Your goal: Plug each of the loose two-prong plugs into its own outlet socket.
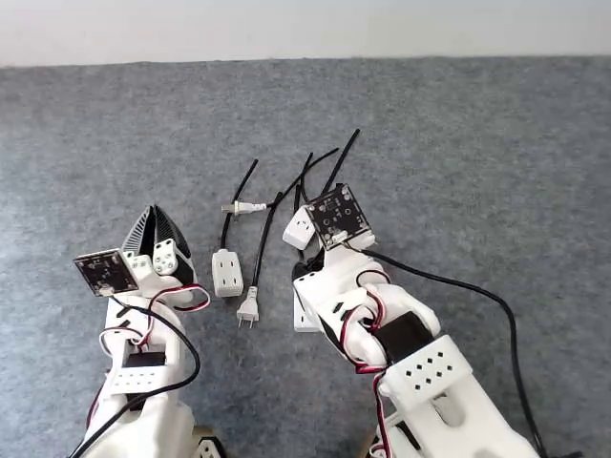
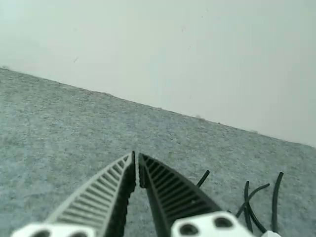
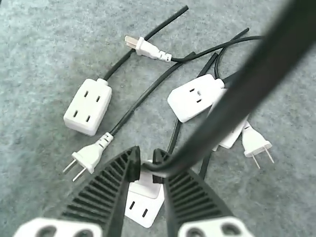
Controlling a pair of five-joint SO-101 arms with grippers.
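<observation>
Loose plug (image 1: 247,310) lies just beside outlet socket (image 1: 226,272).

Both arms are built of white plastic shells.

The left arm (image 1: 143,386) carries looped red, white and black wires (image 1: 177,298), with a small dark square circuit board (image 1: 105,272) at the wrist. The left pincer (image 2: 137,157) has two black ribbed, tapered fingers (image 2: 106,195) on white mounts with round screw holes (image 2: 188,228).

The right arm (image 1: 334,281) has a perforated panel (image 1: 430,367), red and white wires (image 1: 368,334) and a thick black cable (image 1: 477,291). The right pincer (image 3: 145,158) matches the left.
</observation>
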